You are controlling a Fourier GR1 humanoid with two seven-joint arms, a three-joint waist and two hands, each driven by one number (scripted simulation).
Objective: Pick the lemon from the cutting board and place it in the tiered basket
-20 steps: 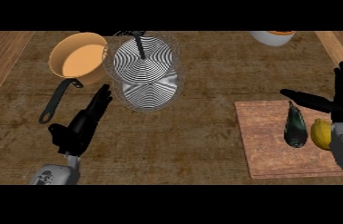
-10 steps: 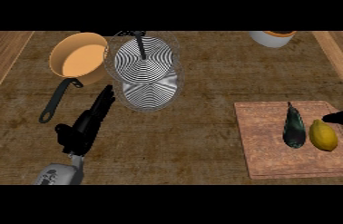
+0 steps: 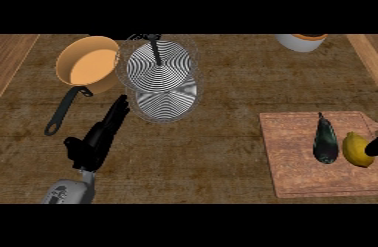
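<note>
On cutting board (image 3: 299, 161) | lemon (image 3: 356, 149) yellow, oval | beside dark eggplant (image 3: 325, 141)

Brown wood-grain counter (image 3: 221, 156). On it: orange pan (image 3: 88, 66) with dark handle toward the near left, far left; wire tiered basket (image 3: 162, 83) just right of the pan, touching or nearly so; white pot (image 3: 301, 41) at far right edge, cut off by the frame; reddish cutting board (image 3: 295, 166) near right, well apart from the basket. Lighter wood strips run along the counter's left and right edges.
</note>
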